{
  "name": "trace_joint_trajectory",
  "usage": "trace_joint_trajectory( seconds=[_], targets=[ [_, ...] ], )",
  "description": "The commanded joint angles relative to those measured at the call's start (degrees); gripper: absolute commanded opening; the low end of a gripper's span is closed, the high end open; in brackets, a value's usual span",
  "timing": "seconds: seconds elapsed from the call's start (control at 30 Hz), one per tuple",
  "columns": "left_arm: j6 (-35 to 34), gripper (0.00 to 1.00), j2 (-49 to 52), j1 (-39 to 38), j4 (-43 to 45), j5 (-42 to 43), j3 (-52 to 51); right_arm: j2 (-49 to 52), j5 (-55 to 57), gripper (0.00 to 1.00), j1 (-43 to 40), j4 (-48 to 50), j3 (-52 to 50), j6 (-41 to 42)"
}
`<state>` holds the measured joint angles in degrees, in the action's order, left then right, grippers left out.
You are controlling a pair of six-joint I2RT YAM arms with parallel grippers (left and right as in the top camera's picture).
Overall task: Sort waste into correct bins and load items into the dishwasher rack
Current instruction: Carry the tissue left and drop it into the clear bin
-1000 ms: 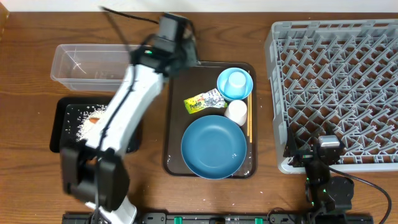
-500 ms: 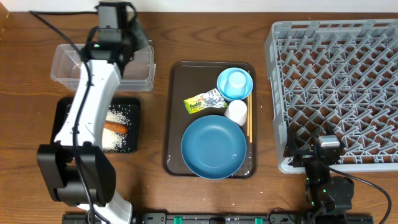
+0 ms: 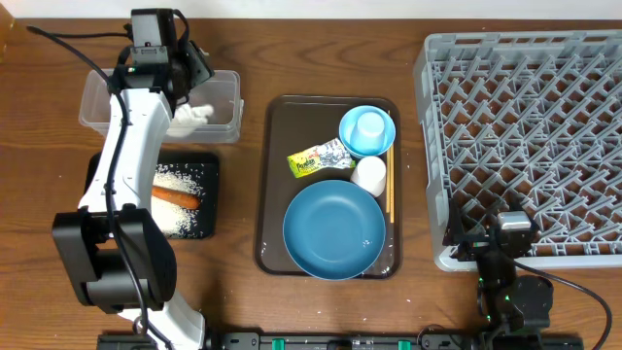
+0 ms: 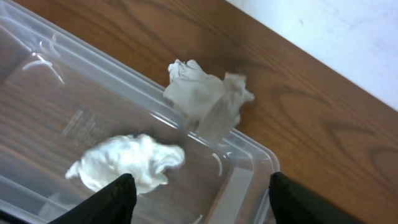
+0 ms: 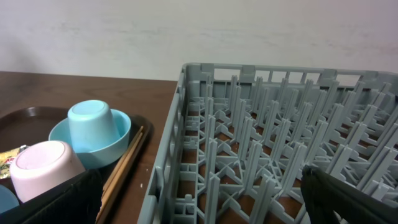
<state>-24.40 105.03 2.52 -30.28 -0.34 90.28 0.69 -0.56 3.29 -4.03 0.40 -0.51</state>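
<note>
My left gripper [image 3: 185, 78] [image 4: 202, 186] hangs open over the clear tub [image 3: 107, 112] with nothing between its fingers. A crumpled white tissue [image 3: 191, 115] [image 4: 127, 163] lies on the tub floor just ahead of it. A second, greyer tissue [image 4: 205, 99] shows at the tub's far wall; I cannot tell whether it is inside. The black tray [image 3: 97, 180] holds rice [image 3: 180, 222] and the carrot [image 3: 177, 197]. On the brown serving tray [image 3: 277, 117] lie the foil wrapper [image 3: 319, 158], blue plate [image 3: 333, 230], light blue bowl [image 3: 367, 129], white cup [image 3: 368, 175] and chopsticks [image 3: 390, 194]. My right gripper [image 3: 512, 233] [image 5: 200, 186] is open at the grey rack's [image 3: 525, 117] near edge.
A pale cup [image 5: 93, 124] stands upside down in the light blue bowl [image 5: 118, 130]. The left arm's white link [image 3: 131, 165] crosses above the black tray. A few rice grains [image 3: 209, 287] lie on the wooden table near the front.
My left arm swung left from the brown tray's back corner to the clear tub. Its jaws went from shut to open, and a tissue now lies in the tub. The right arm has not moved.
</note>
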Motion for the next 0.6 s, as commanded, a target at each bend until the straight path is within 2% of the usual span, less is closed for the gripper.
trace_joint_trajectory(
  seconds=[0.0,0.23,0.37,0.47,0.57],
  targets=[
    [0.13,0.73,-0.63,0.13,-0.98,-0.13,0.07,-0.13,0.17,0.99,-1.07,-0.26,-0.11,-0.59],
    [0.13,0.74,-2.4,-0.31,-3.78,-0.13,0.07,-0.13,0.17,0.99,-1.07,-0.26,-0.11,-0.59],
    [0.13,0.55,-2.73,-0.63,-4.22,-0.13,0.04,-0.13,0.17,0.99,-1.07,-0.26,-0.11,-0.61],
    [0.15,0.5,-2.73,-0.61,-6.25,1.27,0.04,-0.13,0.17,0.99,-1.07,-0.26,-0.11,-0.59],
    [0.5,0.5,-2.84,-0.85,-8.24,6.78,0.04,-0.13,0.17,0.99,-1.07,-0.26,-0.11,-0.61]
  ],
)
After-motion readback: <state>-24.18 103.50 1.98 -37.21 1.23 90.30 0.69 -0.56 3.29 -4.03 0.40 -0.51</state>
